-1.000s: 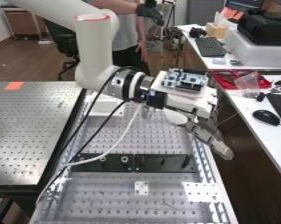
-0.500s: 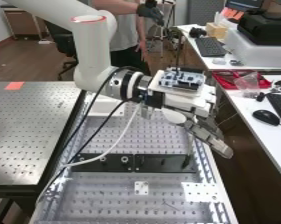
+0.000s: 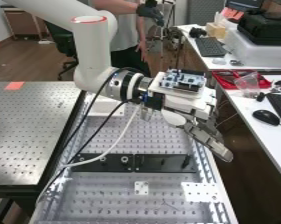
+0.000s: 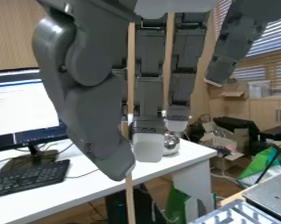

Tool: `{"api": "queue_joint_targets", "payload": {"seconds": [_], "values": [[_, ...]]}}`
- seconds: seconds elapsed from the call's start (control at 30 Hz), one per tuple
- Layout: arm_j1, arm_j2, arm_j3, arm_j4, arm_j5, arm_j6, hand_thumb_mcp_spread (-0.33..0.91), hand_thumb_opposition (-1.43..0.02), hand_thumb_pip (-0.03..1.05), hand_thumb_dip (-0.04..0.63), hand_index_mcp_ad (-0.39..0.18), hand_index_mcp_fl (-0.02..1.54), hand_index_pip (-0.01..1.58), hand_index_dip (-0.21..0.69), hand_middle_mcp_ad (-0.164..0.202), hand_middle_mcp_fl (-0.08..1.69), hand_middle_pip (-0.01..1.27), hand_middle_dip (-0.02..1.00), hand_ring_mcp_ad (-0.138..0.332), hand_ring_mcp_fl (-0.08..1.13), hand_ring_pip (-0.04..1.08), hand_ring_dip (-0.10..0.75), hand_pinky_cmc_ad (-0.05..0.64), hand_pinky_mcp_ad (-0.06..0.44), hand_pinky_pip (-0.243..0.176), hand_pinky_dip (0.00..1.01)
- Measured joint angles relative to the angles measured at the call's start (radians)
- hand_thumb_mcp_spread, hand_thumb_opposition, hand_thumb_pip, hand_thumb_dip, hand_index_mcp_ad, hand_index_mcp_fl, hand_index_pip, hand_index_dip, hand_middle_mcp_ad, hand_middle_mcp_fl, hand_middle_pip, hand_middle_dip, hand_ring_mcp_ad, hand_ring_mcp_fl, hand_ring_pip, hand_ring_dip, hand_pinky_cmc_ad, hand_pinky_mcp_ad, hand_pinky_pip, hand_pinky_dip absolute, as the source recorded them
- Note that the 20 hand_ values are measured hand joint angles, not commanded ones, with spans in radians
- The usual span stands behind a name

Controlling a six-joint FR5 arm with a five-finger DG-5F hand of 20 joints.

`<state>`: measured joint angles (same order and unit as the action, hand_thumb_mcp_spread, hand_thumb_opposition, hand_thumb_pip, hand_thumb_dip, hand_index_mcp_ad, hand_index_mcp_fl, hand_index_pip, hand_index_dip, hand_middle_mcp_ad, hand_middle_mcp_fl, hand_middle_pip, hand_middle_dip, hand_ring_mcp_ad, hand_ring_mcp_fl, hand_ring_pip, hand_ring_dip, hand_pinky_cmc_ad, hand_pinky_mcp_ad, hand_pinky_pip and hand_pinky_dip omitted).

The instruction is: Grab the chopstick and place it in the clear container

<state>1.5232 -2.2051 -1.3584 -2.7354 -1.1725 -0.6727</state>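
A: Hand position, high view?
B: The hand [image 3: 207,137] slants downward over the side edge of the perforated metal surface [image 3: 117,192].
A: State of grip, wrist view?
B: Pinching. The thumb [image 4: 101,115] lies across the chopstick [image 4: 131,205], with the fingers [image 4: 149,95] opposite, nearly straight.
A: Chopstick orientation?
B: Lengthwise along the fingers, one end running on past the thumb's tip.
A: Background?
B: A keyboard [image 4: 27,177] and a monitor [image 4: 21,110] on a white surface [image 4: 184,157].
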Motion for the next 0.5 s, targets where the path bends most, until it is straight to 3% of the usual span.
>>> {"api": "queue_joint_targets", "payload": {"seconds": [0.2, 0.27, 0.33, 0.5], "values": [[0.001, -0.008, 0.022, -0.032, -0.012, -0.029, 0.61, -1.09, 0.52, 0.265, -0.106, 0.96, 0.96, 0.08, -0.017, 1.14, 0.61, 0.73, 0.049, 0.75, 0.09, 0.499, 0.393, 0.279, 0.099, 0.18], [0.001, -0.011, 0.031, -0.047, -0.015, -0.02, 0.6, -1.06, 0.57, 0.267, -0.094, 0.93, 0.95, 0.094, -0.016, 0.99, 0.52, 0.73, 0.051, 0.72, 0.09, 0.499, 0.393, 0.279, 0.099, 0.18], [0.002, -0.013, 0.036, -0.058, -0.015, -0.019, 0.57, -1.0, 0.67, 0.267, -0.098, 0.86, 0.86, 0.079, -0.016, 0.94, 0.51, 0.72, 0.051, 0.69, 0.09, 0.499, 0.393, 0.279, 0.099, 0.18], [0.001, -0.013, 0.034, -0.064, -0.012, -0.013, 0.51, -0.91, 0.71, 0.269, -0.098, 0.81, 0.83, 0.068, -0.016, 0.91, 0.5, 0.68, 0.049, 0.64, 0.09, 0.499, 0.391, 0.279, 0.099, 0.18]]}}
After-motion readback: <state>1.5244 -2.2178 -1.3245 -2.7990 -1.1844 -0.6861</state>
